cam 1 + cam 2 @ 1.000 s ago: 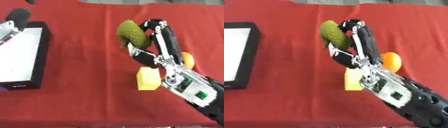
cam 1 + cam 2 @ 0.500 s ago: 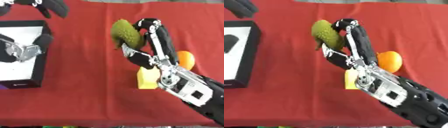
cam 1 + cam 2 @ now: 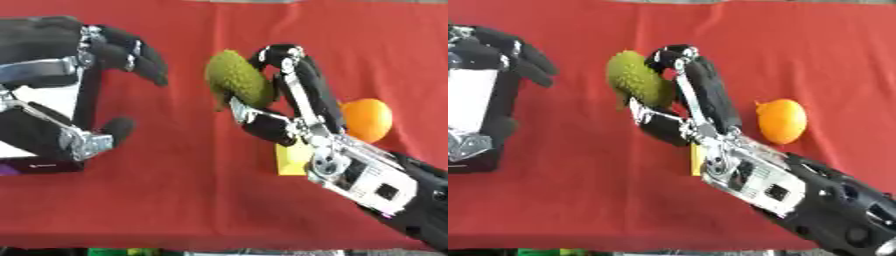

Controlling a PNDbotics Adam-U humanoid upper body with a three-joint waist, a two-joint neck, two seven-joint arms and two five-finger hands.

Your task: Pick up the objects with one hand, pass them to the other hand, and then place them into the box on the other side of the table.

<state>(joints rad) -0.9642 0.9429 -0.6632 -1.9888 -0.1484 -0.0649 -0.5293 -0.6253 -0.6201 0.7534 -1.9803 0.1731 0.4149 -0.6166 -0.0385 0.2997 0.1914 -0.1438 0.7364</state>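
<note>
The right hand (image 3: 289, 107) has its fingers (image 3: 278, 54) and thumb curled around a bumpy green fruit (image 3: 236, 80), holding it up above the red counter (image 3: 192, 200). The fruit sits between the two hands, out toward the middle of the counter. The left hand (image 3: 74, 90) comes in from the left with its fingers (image 3: 144, 57) spread apart and a little bent, and its thumb is low down. It holds nothing, and there is a gap between it and the fruit. Under the left hand is the black box (image 3: 474, 107) with a white inside, at the left side of the counter. An orange (image 3: 781, 120) lies on the counter to the right of the right hand. A yellow block (image 3: 293, 159) peeks out from under the right arm.
</note>
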